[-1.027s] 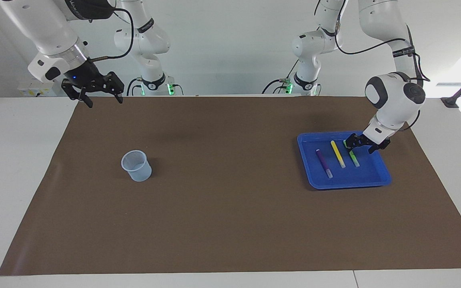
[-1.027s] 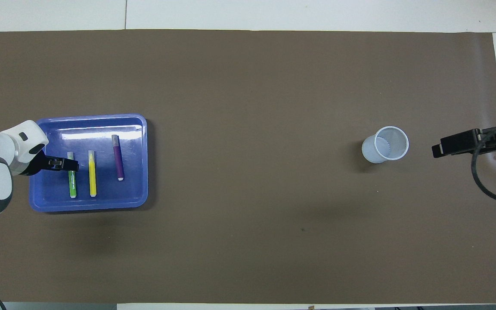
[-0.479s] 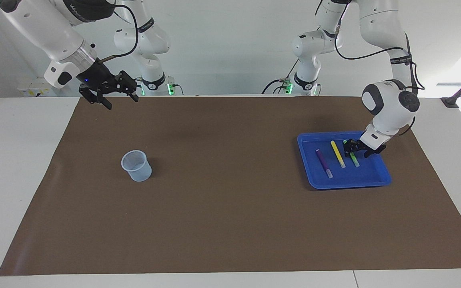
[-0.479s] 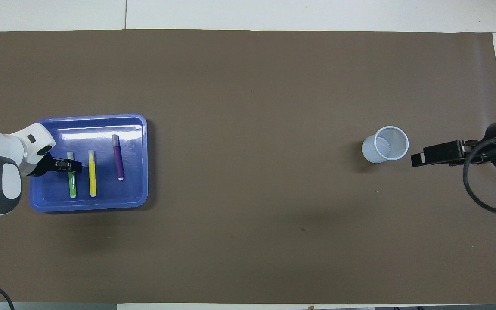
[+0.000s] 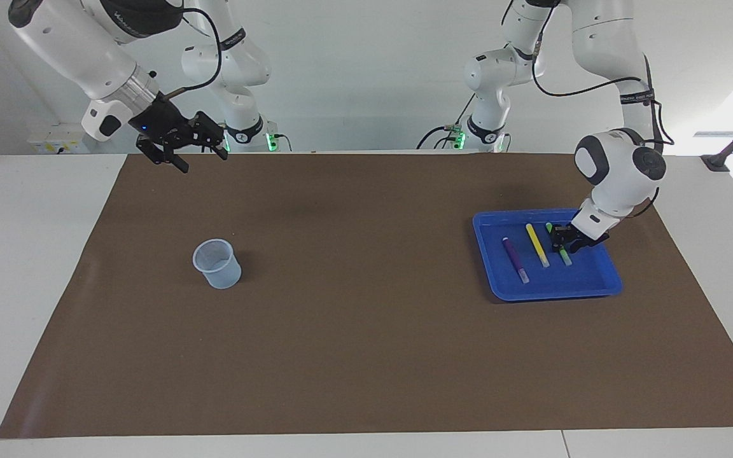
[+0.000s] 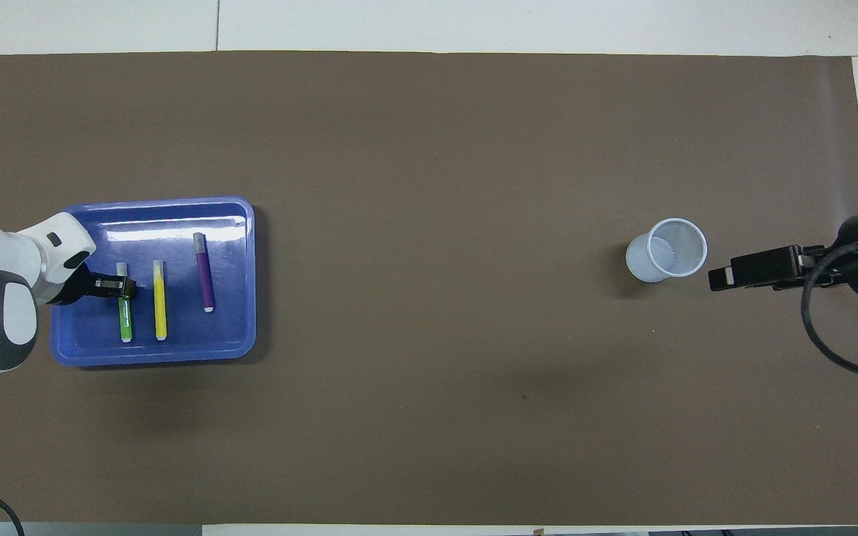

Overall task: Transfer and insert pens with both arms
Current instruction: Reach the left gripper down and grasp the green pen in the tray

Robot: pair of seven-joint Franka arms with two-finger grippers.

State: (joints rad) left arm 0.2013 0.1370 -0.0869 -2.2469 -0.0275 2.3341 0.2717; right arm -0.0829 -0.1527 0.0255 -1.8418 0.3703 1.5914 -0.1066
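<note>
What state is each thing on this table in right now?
green pen: lying in tray, left hand down on it
yellow pen: lying in tray
purple pen: lying in tray
blue tray: holds three pens
cup: upright, empty
right hand: raised, open

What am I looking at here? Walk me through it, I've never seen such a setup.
Two white robot arms work at a table covered by a brown mat. One picture faces the robots from across the table; the other looks down from above their end.

Toward the left arm's end lies a blue tray holding three marker pens: the purple pen, the yellow pen and the green pen. The left gripper is down in the tray at the green pen; whether it grips it cannot be told.

Toward the right arm's end stands a pale plastic cup. The right gripper hangs in the air, jaws open, holding nothing.
</note>
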